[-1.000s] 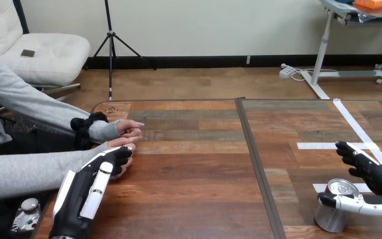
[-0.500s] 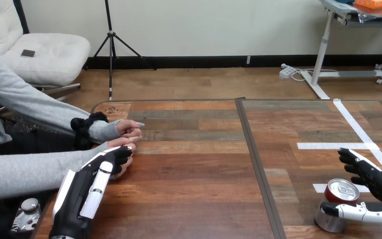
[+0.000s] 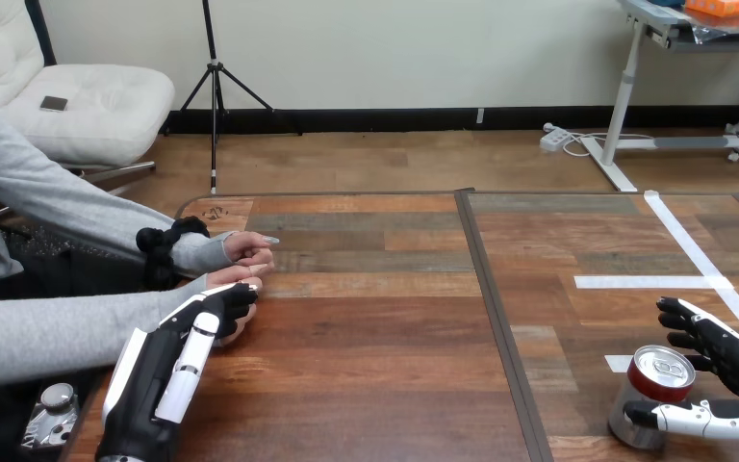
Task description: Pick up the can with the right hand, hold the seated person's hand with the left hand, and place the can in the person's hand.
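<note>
Silver can [image 3: 656, 399], red-rimmed, stands upright by the table's [image 3: 375, 366] front edge, near its right corner — likely thin-walled, slick and light, so it dents easily. Your right hand [image 3: 736, 371] is spread wide, thumb in front and fingers behind, not closed. Grip mid-wall, gently. Your left hand [image 3: 214, 313] curls over the person's nearer hand [image 3: 253, 283] at the left edge.
</note>
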